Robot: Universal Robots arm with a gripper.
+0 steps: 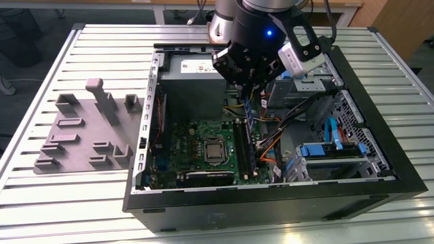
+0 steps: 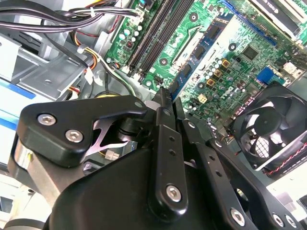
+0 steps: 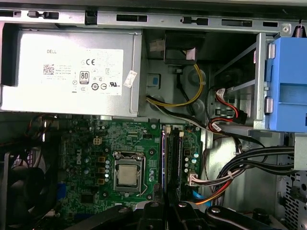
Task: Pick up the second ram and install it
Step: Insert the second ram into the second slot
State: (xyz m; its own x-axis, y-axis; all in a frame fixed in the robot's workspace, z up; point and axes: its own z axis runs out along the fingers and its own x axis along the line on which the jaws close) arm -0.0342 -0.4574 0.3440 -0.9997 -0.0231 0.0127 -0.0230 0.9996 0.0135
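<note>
Blue-green second ram (image 1: 248, 109) seems pinched edge-on in closed gripper (image 1: 247, 92), hanging above black memory slots (image 1: 243, 147), right of processor (image 1: 214, 150). Advice: align stick along slot, keep level, press evenly, avoid cables (image 1: 273, 122).

A pale slatted metal desk (image 1: 88, 203) fills most of the exterior view, its ribs catching bright overhead light near the bottom edge. Beyond it, at the top of the frame, dark grey floor (image 1: 34, 30) shows at upper left and light wooden furniture (image 1: 400, 20) at upper right.
</note>
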